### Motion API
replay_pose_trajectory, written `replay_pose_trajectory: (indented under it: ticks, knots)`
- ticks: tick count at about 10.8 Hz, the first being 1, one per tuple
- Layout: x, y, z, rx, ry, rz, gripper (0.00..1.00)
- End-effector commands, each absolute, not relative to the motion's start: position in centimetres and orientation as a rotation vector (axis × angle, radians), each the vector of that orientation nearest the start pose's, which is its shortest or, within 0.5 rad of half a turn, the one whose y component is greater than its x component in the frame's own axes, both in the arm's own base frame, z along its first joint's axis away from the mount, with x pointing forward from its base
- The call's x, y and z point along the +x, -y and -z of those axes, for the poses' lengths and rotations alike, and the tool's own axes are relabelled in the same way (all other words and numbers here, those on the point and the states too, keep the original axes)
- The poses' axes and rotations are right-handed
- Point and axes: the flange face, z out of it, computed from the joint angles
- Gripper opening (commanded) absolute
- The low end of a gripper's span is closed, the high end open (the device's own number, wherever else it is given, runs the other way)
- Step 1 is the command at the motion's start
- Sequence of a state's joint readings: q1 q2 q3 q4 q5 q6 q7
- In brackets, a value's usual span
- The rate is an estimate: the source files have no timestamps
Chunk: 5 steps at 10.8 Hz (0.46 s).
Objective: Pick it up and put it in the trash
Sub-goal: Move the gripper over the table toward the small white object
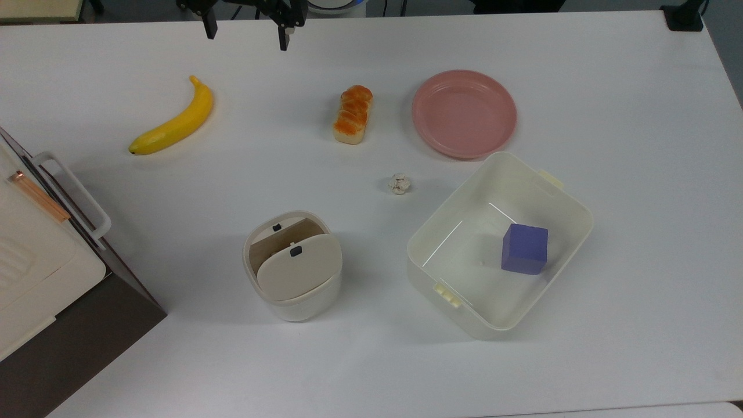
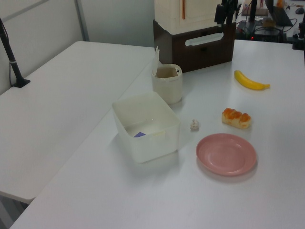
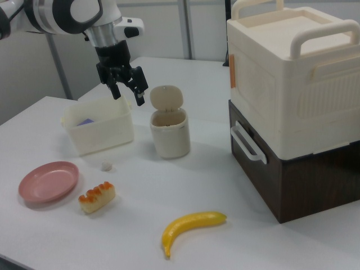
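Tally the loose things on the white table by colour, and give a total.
Yellow: 1, banana
Orange: 1, bread roll
Pink: 1, plate
Off-white: 1, paper ball
Cream: 2, bin, tub
Purple: 1, block
Total: 7

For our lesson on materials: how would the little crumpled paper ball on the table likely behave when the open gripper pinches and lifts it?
The paper ball is tiny and creased, so it is probably very light and would squash rather than resist. Being roundish and loose on the table, it may roll if nudged. The gripper is open, far wider than the ball.
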<state>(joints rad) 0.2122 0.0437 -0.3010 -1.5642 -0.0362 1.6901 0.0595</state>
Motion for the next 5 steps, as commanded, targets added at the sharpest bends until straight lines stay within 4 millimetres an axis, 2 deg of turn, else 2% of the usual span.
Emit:
replay_pose_trajectory:
  ticks: [1,2,3,5]
  knots:
    - [57.9,1.2,-57.4,-3.139,-0.235,0.197,1.0]
    - [58.4,-1.2,-55.0,-3.125,-0.324,0.27,1.0]
    - [58.4,-4.1,-51.8,-3.145,-0.379,0.335,1.0]
    - [57.6,-8.7,-45.9,-3.212,-0.478,0.475,1.0]
